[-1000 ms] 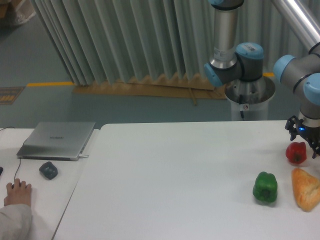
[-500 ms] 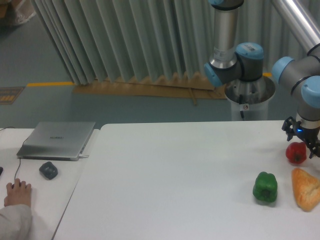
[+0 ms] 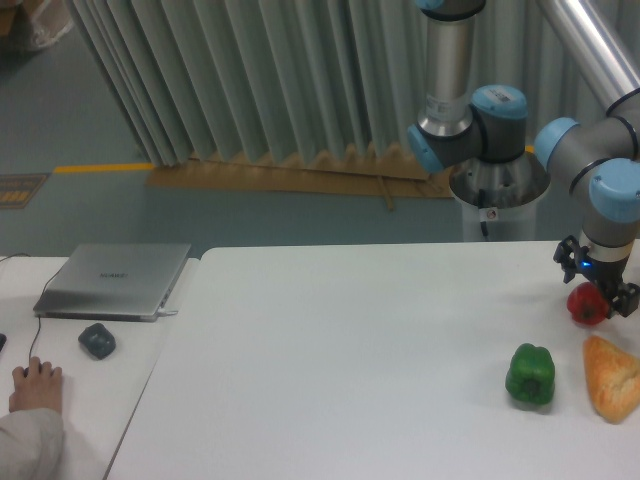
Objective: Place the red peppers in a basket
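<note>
The red pepper [image 3: 588, 306] sits on the white table [image 3: 360, 340] near its right edge, small and glossy. My gripper [image 3: 594, 283] hangs directly over it, its black fingers [image 3: 626, 296] spread and reaching down on either side of the pepper's top, so the upper part of the pepper is hidden. The jaws look open, and I see no squeeze on the pepper. No basket is in view.
A green bell pepper [image 3: 530, 375] and an orange-tan bread wedge [image 3: 611, 376] lie just in front of the red pepper. On the side desk at left are a closed laptop [image 3: 113, 280], a dark mouse [image 3: 97, 340] and a person's hand [image 3: 35, 385].
The gripper has shifted left and slightly down, from the pepper's right side to straddling it. The pepper has barely moved.
</note>
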You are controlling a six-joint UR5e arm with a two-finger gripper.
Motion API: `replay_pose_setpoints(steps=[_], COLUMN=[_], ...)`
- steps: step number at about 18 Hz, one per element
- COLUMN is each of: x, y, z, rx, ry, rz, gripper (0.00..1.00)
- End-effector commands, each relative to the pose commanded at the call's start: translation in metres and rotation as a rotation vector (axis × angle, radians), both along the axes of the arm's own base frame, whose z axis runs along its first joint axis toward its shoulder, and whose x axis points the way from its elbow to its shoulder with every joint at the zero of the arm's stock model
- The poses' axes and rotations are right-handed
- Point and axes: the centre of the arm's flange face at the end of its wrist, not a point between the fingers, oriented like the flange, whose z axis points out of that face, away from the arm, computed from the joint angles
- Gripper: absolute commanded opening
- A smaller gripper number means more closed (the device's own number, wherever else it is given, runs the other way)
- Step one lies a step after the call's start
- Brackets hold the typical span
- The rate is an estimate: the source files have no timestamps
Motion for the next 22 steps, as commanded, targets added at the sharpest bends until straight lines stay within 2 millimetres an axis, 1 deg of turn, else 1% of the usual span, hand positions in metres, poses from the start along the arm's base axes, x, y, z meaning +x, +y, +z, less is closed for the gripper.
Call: replay_pose_setpoints(steps=[1, 4, 5, 7, 10, 13, 15, 16, 18, 19, 22], x=[-0.001, -0.004, -0.004, -0.004, -0.007, -0.012, -0.011, -0.015, -0.025, -0.028, -0.033], y=[0.001, 0.002, 0.003, 0.003, 0.004, 0.011, 0.023, 0.032, 0.041, 0.043, 0.043], z=[0.001, 0.005, 0.006, 0.007, 0.015, 0.033, 0.048, 0.063, 0.088, 0.094, 0.099], rx=[0.001, 0.003, 0.002, 0.005, 0.013, 0.031, 0.050, 0.068, 0.098, 0.105, 0.114], ry=[0.001, 0.011, 0.013, 0.013, 0.026, 0.054, 0.084, 0.110, 0.153, 0.161, 0.167], rz=[0.000, -0.001, -0.004, -0.005, -0.010, -0.017, -0.038, -0.047, -0.078, -0.094, -0.151], gripper=[0.61, 0.44, 0.42, 0.42, 0.42, 0.42, 0.42, 0.42, 0.42, 0.41, 0.42])
